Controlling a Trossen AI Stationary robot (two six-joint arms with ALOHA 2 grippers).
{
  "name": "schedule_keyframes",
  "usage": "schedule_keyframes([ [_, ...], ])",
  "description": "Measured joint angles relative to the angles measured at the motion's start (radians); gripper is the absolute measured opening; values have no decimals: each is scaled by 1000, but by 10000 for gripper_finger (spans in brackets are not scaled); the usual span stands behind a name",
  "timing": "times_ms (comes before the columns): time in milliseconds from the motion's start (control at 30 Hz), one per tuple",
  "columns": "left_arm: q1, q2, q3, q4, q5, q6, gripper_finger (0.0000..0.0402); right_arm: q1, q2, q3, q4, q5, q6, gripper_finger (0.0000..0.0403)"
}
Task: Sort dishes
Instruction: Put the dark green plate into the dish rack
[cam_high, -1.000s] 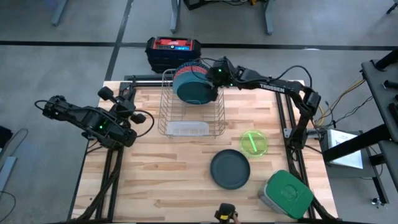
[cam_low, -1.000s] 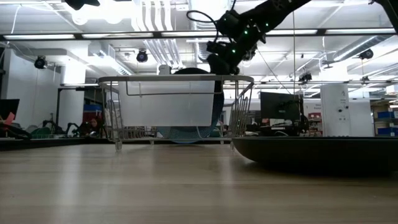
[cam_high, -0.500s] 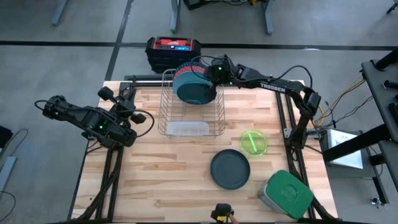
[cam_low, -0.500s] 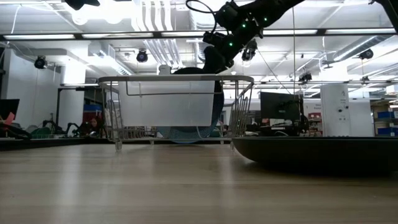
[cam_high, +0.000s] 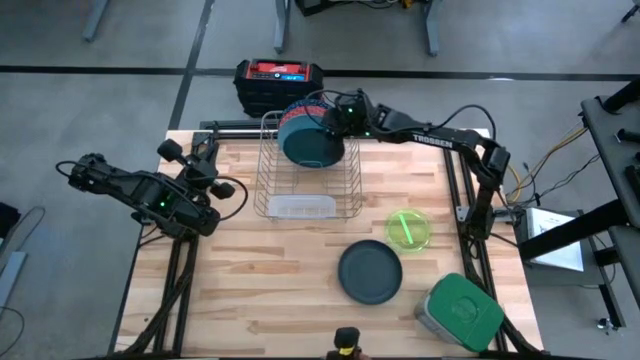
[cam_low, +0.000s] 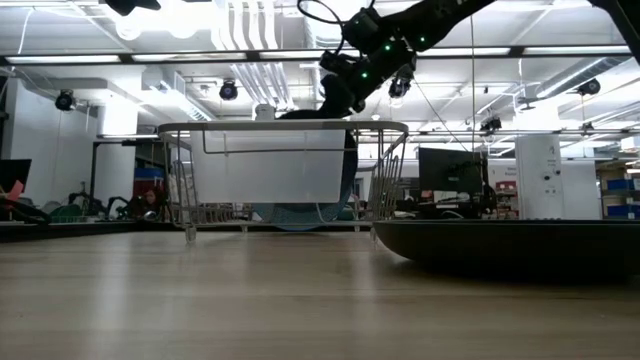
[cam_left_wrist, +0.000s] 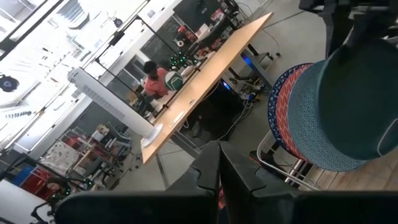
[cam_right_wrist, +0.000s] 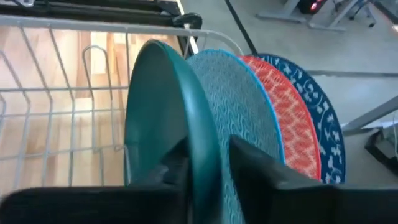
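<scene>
My right gripper (cam_right_wrist: 208, 165) straddles the green plate's (cam_right_wrist: 161, 124) rim, fingers close on both faces; the plate stands upright in the rack (cam_high: 300, 185). I'd close on the rim, then lift straight up. Left gripper (cam_high: 215, 165) waits, fingers together.

The dark green plate (cam_right_wrist: 168, 124) hides much of the light blue plate (cam_right_wrist: 239, 112) behind it; both run off the right wrist view's edge. In the low view, the wire rack (cam_low: 285, 180) screens the plates, and another dark plate (cam_low: 510, 250) is cut off.
</scene>
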Motion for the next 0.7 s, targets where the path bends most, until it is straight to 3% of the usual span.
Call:
schedule_keyframes([
  [100, 0, 0, 0, 0, 3, 0, 0, 1, 5, 0, 28, 6, -35, 25],
  [167, 0, 0, 0, 0, 3, 0, 0, 1, 8, 0, 50, 10, -47, 12],
  [333, 0, 0, 0, 0, 4, -3, 0, 8, 8, -1, 76, -18, -69, 32],
  [700, 0, 1, 0, 0, 5, -14, 0, 11, 8, -15, 83, -77, -78, 30],
])
